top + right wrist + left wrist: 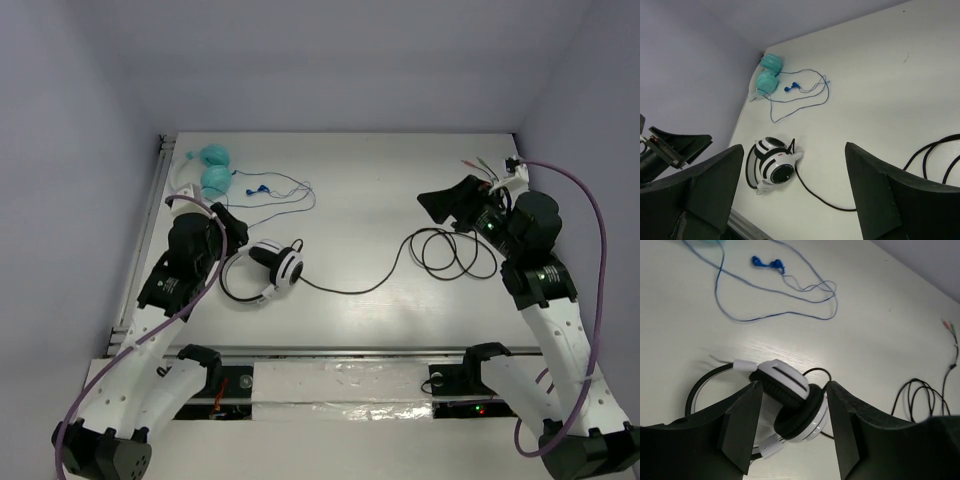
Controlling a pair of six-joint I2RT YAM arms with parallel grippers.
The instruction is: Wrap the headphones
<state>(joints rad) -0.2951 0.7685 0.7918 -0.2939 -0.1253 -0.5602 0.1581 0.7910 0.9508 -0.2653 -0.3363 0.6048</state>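
The table point(380, 180) has bare room mid-span. The headphones point(272, 270) lie left of centre. My left gripper point(794, 390) is spread, in the air short of the ear cups. The teal headphones point(212, 170) with blue cable point(790, 316) crowd the far-left corner. The black cable point(350, 291) runs to a coil point(455, 250) near my right gripper point(794, 150), which is spread and empty.

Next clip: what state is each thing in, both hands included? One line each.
headphones: lying flat, ear cups together, not wrapped.
black cable: trailing out to the right, far end in loose loops.
teal headphones: lying at the back left corner.
blue cable: spread out loose, not wound.
left hand: open, fingers in the air short of the striped ear cups.
right hand: open, holding nothing, near the cable loops.
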